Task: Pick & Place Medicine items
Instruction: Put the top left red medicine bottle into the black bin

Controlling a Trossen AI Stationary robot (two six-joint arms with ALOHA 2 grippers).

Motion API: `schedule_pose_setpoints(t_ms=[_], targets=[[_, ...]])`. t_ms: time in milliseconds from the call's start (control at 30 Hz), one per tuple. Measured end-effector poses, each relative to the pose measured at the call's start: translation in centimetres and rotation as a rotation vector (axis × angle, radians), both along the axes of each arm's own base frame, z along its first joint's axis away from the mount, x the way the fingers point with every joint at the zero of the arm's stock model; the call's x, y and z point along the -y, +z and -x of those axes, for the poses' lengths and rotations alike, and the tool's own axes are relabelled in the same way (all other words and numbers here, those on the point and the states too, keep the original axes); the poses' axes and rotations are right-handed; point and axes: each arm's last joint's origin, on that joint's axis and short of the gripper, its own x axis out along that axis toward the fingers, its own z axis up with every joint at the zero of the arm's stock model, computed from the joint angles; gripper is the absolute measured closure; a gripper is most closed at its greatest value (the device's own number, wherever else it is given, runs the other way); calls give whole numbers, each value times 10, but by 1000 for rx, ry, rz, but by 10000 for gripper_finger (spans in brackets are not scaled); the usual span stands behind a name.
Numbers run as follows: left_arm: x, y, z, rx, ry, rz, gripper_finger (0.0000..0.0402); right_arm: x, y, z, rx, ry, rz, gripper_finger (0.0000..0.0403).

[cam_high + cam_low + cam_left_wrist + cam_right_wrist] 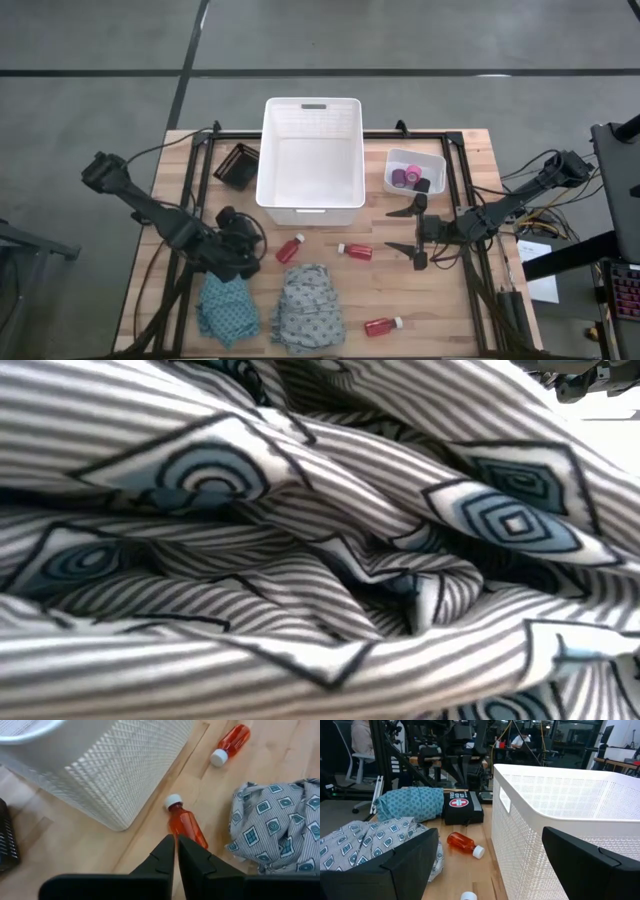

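Hovering just short of the nearest red bottle (187,822), the left gripper (176,851) has its fingers pressed together and holds nothing. That bottle lies on the worktop (455,300) directly ahead of the fingertips, beside the front corner of the white basket (311,205), its long axis running away from the fingers with the white cap at the far end. Seen from above it slants, cap toward the basket. The left arm is plainly the nearer one, so I judge the fingers must open before closing across the bottle's width.

The right gripper (418,231) waits by the basket's right side, fingers spread wide and empty, with a second bottle (355,251) just beside it.

Counted: 3 red bottles, all lying flat, the third (383,326) near the front edge; 2 cloths, teal (226,308) and grey (310,306); a small clear tub (414,171) holding the rolls, whose number I cannot make out; 1 black pouch (238,165).
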Motion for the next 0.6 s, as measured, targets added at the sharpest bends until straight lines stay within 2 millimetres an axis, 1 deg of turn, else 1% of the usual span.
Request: schedule_pose_setpoints(t_ms=[133,433,600], targets=[[5,-2,-7,2,11,3,335,0,0,0,0,0,0,49],[2,-3,-22,96,60,43,221,0,0,0,0,0,0,49],[4,-18,-37,69,78,25,147,0,0,0,0,0,0,48]])
